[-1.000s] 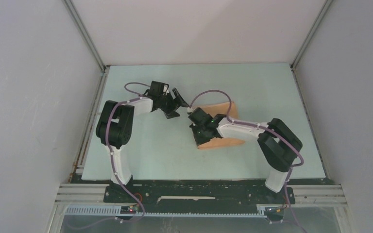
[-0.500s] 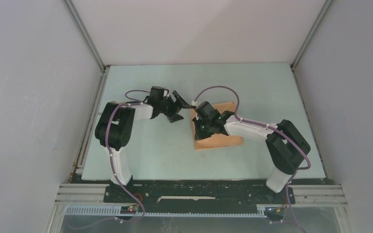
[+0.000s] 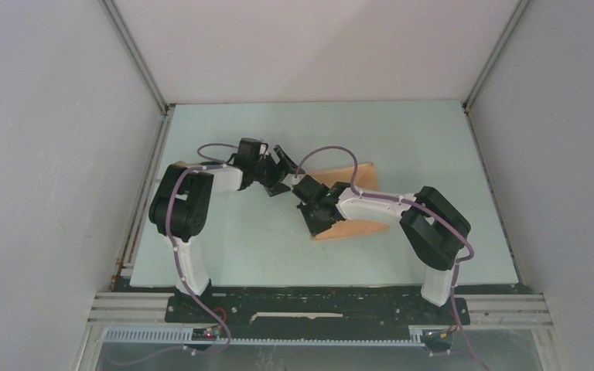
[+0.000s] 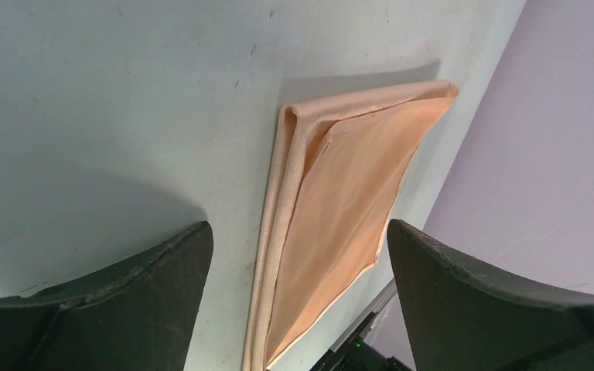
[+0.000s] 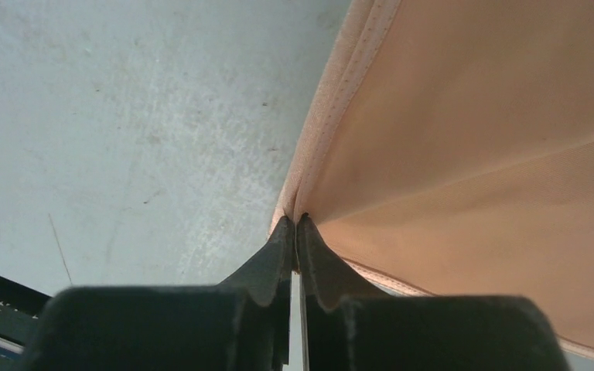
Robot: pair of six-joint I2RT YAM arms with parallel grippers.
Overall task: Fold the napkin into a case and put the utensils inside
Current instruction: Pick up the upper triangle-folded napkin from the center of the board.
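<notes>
Right gripper (image 5: 295,224) is clenched on the napkin (image 5: 472,154). In its wrist view the two dark fingertips (image 5: 274,255) meet with only a hairline slit between them, and the folded edge of the peach cloth is nipped right at their tips. From that pinch the cloth spreads up and to the right in smooth layers, with a stitched hem along its left border. The pale green tabletop (image 5: 124,116), scuffed and speckled, fills the left of that view.

From above, the right arm (image 3: 379,205) reaches from its base toward the middle of the tabletop, its wrist over the napkin's left part. The napkin lies folded just right of centre. One strip of it shows beyond the arm and another on the near side, and the arm covers what is between.

The left gripper (image 3: 285,168) is released, jaws spread wide and holding nothing. It hangs just beside the napkin's far left corner, close to the right wrist; whether the two touch I cannot tell. Its wrist view looks between the wide-set dark fingers (image 4: 108,301) at the napkin lying flat on the tabletop. The cloth forms a narrow wedge with layered edges stacked along its left side and a rounded fold at the upper corner. A grey-lilac wall (image 4: 557,154) rises beyond the tabletop's edge.
</notes>
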